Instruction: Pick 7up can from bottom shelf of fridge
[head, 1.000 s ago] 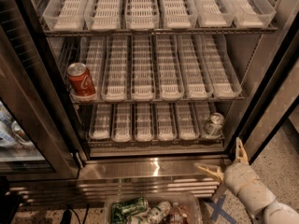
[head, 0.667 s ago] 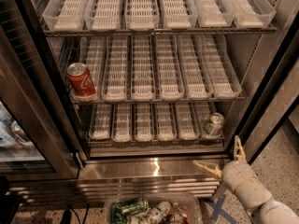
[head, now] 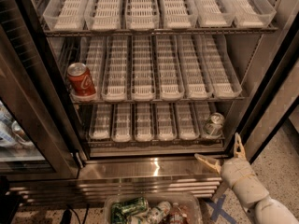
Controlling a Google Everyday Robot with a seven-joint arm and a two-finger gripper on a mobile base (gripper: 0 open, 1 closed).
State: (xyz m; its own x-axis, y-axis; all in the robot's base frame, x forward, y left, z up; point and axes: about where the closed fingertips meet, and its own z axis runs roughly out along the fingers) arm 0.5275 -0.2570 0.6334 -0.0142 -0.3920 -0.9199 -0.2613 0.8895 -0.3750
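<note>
The 7up can [head: 214,124] is a silvery can at the right end of the bottom shelf [head: 154,141] of the open fridge [head: 154,169]. It sits in the rightmost white lane tray, near the front ledge. My gripper [head: 224,153] is low at the right, in front of the fridge's steel base, just below and right of the can. Its two tan fingers [head: 207,162] are spread open and hold nothing.
A red Coca-Cola can [head: 81,81] stands at the left of the middle shelf. White slotted trays [head: 143,69] fill the upper racks. A clear bin [head: 152,210] with green cans and bottles sits on the floor below. The fridge's right door frame [head: 275,92] is close to my arm.
My gripper has moved slightly left, toward the fridge's bottom shelf. The cans have not moved.
</note>
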